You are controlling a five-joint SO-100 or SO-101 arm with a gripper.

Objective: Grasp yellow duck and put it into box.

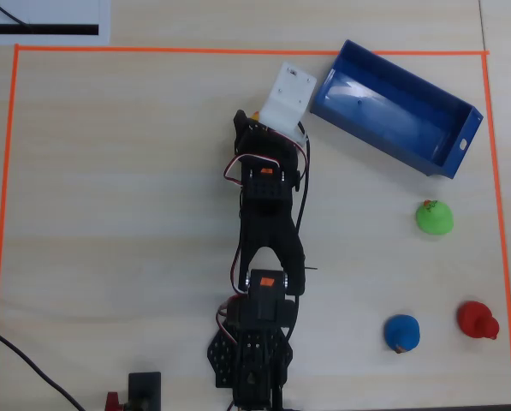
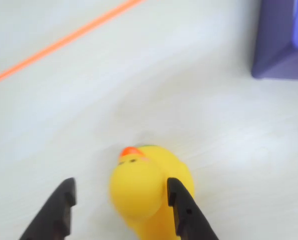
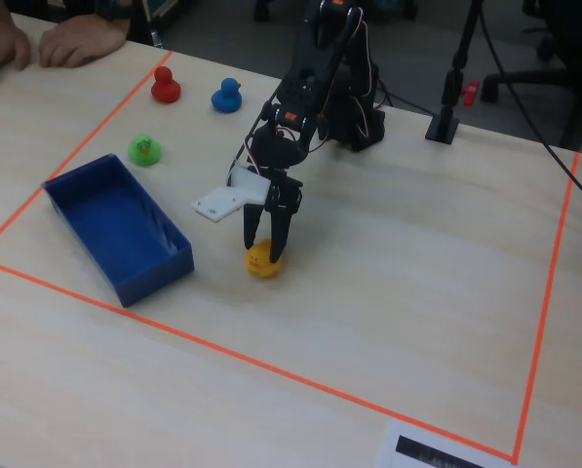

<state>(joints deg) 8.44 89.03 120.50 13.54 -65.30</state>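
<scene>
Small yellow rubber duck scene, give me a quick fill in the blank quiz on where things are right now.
1. The small yellow rubber duck sits between the black gripper's open ____.
2. The large blue rectangular box has ____ toys in it.
3. In the overhead view the round green toy lies nearer the box than the blue toy and the ____ toy.

Missing words: fingers; no; red

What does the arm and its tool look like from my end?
The arm is black plastic with orange servo labels and loose white, red and black cables along its side. A white angular camera bracket sits at the wrist. The tool has two black, tapered fingers.
</scene>
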